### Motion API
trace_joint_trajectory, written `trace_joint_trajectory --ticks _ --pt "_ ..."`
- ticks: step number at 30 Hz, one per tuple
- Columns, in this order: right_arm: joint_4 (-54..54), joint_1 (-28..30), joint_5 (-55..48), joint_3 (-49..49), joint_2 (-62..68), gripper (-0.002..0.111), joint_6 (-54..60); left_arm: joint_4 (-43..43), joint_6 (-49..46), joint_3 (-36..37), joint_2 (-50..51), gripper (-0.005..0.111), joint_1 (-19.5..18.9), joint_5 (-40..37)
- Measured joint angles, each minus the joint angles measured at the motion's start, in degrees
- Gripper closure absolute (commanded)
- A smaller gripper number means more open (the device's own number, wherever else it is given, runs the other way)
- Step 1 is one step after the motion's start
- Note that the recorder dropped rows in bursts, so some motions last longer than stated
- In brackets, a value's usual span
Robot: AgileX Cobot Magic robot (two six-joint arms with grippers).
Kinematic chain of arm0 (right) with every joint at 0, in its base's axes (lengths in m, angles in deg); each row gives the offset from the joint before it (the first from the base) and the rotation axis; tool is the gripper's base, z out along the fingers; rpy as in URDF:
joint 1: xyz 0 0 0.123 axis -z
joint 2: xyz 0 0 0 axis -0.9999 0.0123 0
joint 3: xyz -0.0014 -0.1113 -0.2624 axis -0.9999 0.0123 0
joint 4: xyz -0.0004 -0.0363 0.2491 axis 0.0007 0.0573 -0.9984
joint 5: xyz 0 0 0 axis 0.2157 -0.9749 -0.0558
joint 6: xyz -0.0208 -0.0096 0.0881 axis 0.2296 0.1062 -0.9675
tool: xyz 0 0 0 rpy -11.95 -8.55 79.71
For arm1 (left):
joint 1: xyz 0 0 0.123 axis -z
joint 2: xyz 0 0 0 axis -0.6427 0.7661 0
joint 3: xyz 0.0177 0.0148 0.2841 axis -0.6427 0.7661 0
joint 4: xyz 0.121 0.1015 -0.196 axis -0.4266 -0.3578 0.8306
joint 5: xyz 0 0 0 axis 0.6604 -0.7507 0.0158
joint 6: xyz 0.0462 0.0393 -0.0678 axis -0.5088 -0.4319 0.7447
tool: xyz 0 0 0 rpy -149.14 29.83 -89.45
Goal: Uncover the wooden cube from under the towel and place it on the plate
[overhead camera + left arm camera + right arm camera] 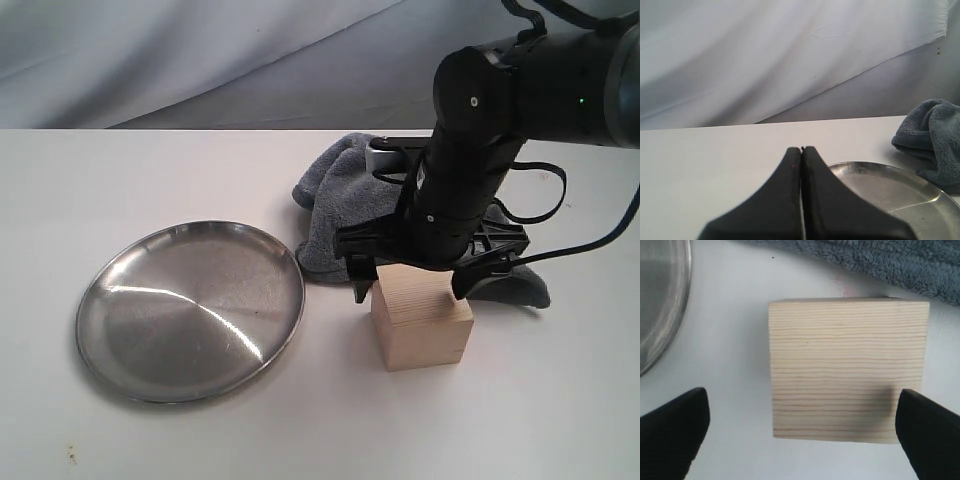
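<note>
Spread open, the right tool (410,292) hangs directly over the wooden cube (421,325), one finger out past one side and the other over the opposite edge, while the cube sits uncovered on the tabletop (520,420) beside the towel (335,210), with the plate (190,310) toward the left arm's side.

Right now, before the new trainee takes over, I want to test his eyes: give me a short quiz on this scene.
1. True or false: the cube lies on the plate.
2. The right gripper is: A shut on the cube; B open over the cube; C shut over the plate.
3. Fill in: the crumpled ___ lies behind the cube in the exterior view.
Key: 1 false; 2 B; 3 towel.
</note>
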Motion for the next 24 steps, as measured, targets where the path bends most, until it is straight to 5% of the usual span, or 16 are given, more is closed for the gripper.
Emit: trace_joint_trajectory --ticks 24 --pt "6.25 0.00 1.75 0.00 0.00 0.017 -2.74 0.00 0.00 0.00 0.00 0.107 0.00 0.00"
